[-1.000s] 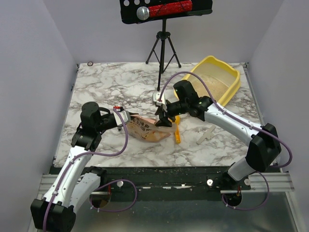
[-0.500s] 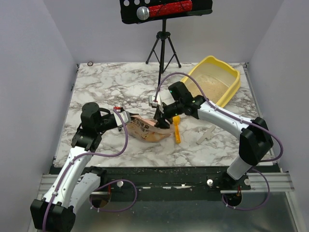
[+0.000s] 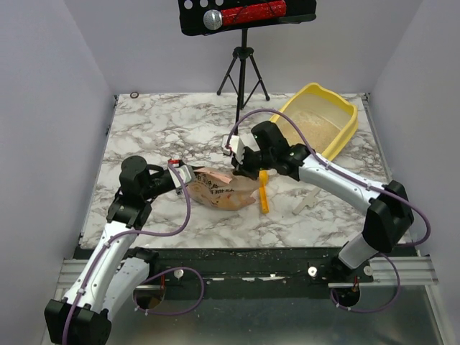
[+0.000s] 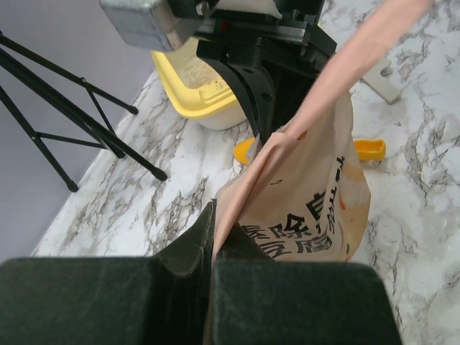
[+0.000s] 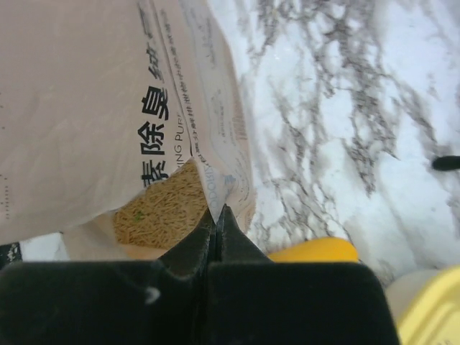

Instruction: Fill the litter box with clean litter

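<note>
Marble table bears paper bag, pinched by both jaws.

Yellow litter box, tan bag, grey-veined white table.

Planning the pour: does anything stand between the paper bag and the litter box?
Only the yellow scoop, lying flat on the table between the bag and the litter box. Lifted, the bag should probably pass over it.

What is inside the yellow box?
Beige litter lies across the floor of the box. The right arm covers its near corner, so what lies there cannot be seen.
</note>
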You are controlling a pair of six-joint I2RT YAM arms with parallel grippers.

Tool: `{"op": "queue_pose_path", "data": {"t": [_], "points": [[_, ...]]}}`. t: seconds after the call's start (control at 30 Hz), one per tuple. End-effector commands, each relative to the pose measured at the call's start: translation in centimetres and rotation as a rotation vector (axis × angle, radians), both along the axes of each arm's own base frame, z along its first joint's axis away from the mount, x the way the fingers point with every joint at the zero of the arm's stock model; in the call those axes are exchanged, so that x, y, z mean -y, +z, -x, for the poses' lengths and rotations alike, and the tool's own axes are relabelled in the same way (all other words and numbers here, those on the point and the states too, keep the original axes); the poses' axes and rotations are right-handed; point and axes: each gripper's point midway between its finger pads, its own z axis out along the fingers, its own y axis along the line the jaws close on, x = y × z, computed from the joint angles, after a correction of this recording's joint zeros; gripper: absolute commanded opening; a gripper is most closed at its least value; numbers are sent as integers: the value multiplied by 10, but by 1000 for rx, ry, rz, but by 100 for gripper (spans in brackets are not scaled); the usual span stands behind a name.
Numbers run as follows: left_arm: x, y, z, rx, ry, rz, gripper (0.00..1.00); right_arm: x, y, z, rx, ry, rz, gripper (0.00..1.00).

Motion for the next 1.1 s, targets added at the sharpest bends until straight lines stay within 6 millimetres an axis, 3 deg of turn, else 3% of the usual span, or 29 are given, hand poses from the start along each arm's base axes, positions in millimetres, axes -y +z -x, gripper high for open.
{"op": "queue_pose_path", "data": {"t": [0.0, 0.13, 0.2, 0.3, 0.43, 0.53, 0.63, 0.7, 0.77, 0.93, 1.07], "points": [[-4, 73, 3, 299, 40, 100, 0, 31, 49, -46, 215, -285, -28, 0], [-10, 75, 0, 331, 80, 99, 0, 44, 76, -62, 291, -435, -103, 0], [-11, 73, -4, 326, 92, 91, 0, 52, 75, -67, 298, -509, -111, 0], [-12, 70, -9, 331, 110, 85, 0, 65, 56, -71, 284, -603, -86, 0], [-9, 58, -14, 325, 98, 64, 0, 65, 21, -59, 191, -596, -48, 0], [-3, 48, -17, 302, 94, 52, 0, 62, 18, -52, 158, -574, -65, 5], [0, 39, -20, 287, 99, 29, 0, 60, 33, -49, 159, -563, -95, 22], [1, 37, -20, 284, 98, 23, 0, 60, 46, -46, 161, -553, -107, 41], [2, 37, -18, 283, 94, 22, 0, 63, 61, -42, 163, -554, -122, 49], [5, 37, -17, 277, 77, 23, 0, 63, 86, -20, 109, -498, -150, 54], [6, 39, -16, 278, 74, 27, 0, 60, 92, -5, 33, -462, -140, 50]]}}
